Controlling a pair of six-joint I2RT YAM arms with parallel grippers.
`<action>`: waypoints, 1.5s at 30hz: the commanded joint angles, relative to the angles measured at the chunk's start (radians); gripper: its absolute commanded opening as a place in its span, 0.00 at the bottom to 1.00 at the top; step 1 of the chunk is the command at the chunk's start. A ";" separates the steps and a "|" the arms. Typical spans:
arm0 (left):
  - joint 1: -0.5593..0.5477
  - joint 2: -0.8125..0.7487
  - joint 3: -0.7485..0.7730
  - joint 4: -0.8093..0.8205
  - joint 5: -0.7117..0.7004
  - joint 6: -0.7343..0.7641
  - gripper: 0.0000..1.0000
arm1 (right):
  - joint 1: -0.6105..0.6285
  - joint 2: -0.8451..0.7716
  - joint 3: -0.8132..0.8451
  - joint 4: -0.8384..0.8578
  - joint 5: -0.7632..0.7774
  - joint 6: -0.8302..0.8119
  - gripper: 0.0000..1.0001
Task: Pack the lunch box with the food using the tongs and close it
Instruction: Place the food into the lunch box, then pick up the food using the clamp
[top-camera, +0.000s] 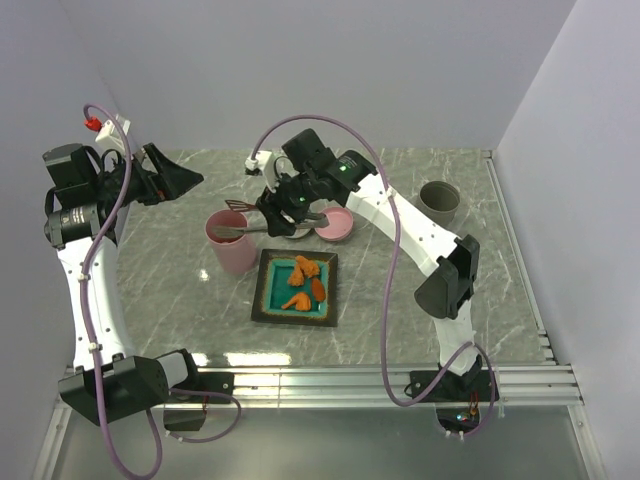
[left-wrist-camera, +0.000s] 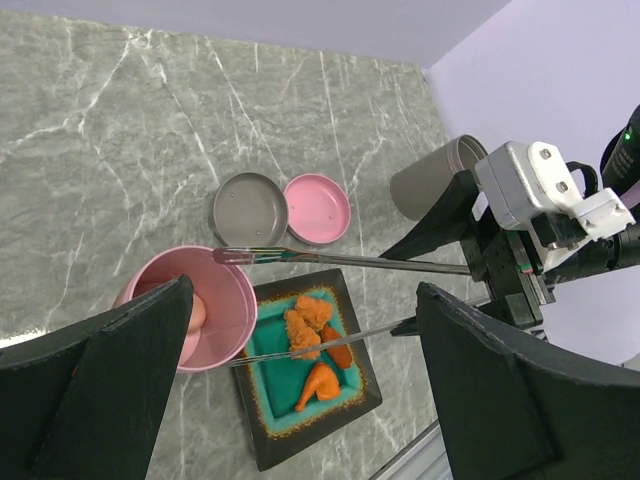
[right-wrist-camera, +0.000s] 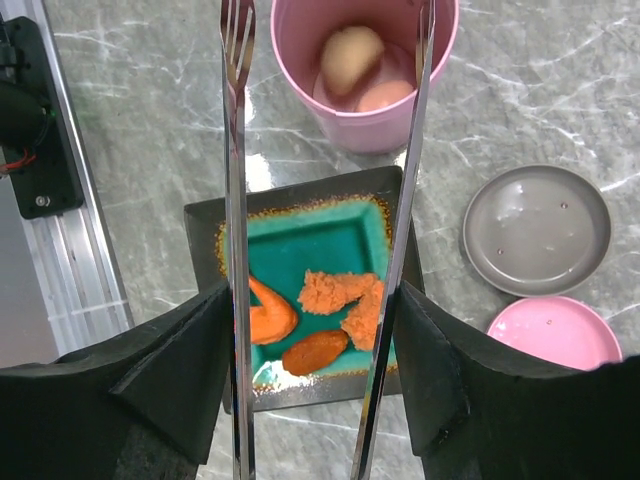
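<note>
The pink lunch box (top-camera: 232, 242) stands upright left of the plate, with a beige ball (right-wrist-camera: 350, 55) and a pale pink ball (right-wrist-camera: 385, 95) inside. Orange fried pieces (right-wrist-camera: 340, 298) lie on the teal-centred black plate (right-wrist-camera: 205, 235). My right gripper (right-wrist-camera: 312, 295) is shut on the silver tongs (right-wrist-camera: 236, 200), whose arms are spread with nothing between the tips. One tip hangs over the lunch box (right-wrist-camera: 365, 130), the other just outside it. The pink lid (right-wrist-camera: 555, 335) lies flat behind the plate. My left gripper (left-wrist-camera: 305, 290) is open and empty, raised at the far left (top-camera: 165, 178).
A grey disc (right-wrist-camera: 537, 228) lies beside the pink lid. A grey cup (top-camera: 440, 202) stands at the back right. An aluminium rail (top-camera: 400, 378) runs along the near table edge, and white walls close in the left, back and right.
</note>
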 joint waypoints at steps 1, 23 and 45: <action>0.009 -0.003 0.029 -0.003 0.040 0.014 0.99 | 0.009 -0.058 0.042 0.043 -0.002 0.014 0.68; 0.007 -0.010 0.038 -0.018 0.079 0.028 1.00 | -0.289 -0.565 -0.726 0.030 -0.083 -0.047 0.62; 0.009 -0.010 0.014 0.003 0.079 0.019 0.99 | -0.340 -0.464 -0.889 0.151 -0.089 0.011 0.55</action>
